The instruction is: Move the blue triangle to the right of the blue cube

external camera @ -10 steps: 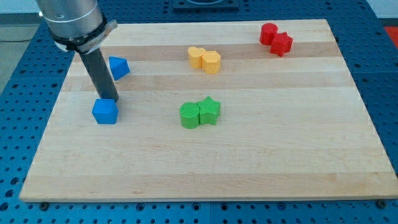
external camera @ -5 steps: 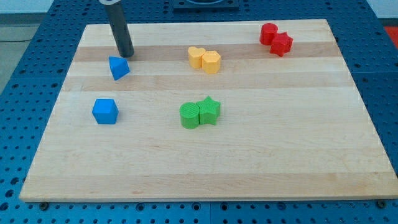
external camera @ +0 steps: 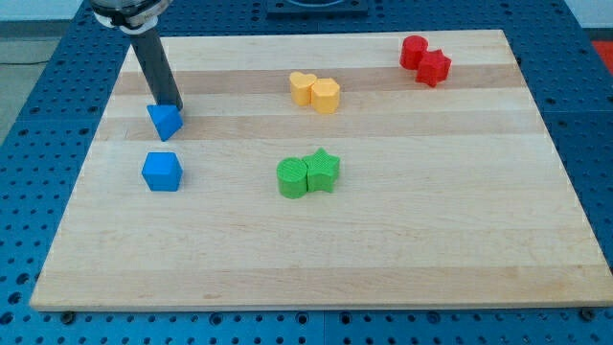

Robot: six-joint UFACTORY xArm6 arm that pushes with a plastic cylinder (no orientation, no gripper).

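Eight small blocks sit on the wooden board, and the two blue ones are nearest its left edge. My tip rests on the board toward the top-left corner, touching the upper side of the blue triangle; the rod rises from there toward the view's top left. I have no jaws to open or close, only this straight rod, so nothing is clasped. The blue triangle lies just below the tip, and the blue cube sits just beneath the triangle, nearer the board's bottom edge, with a narrow strip of wood between them. The triangle is thus above the cube, not to its right.

Moving rightward, near the board's middle a green block with a rounded outline touches a green star on its right. Above them, toward the top edge, a yellow heart-like block touches a second yellow block, whose shape I cannot make out. Near the top-right corner, a red cylinder touches a red star-like block that sits just below and to its right.

The board lies on a blue perforated table that shows on all sides of it.
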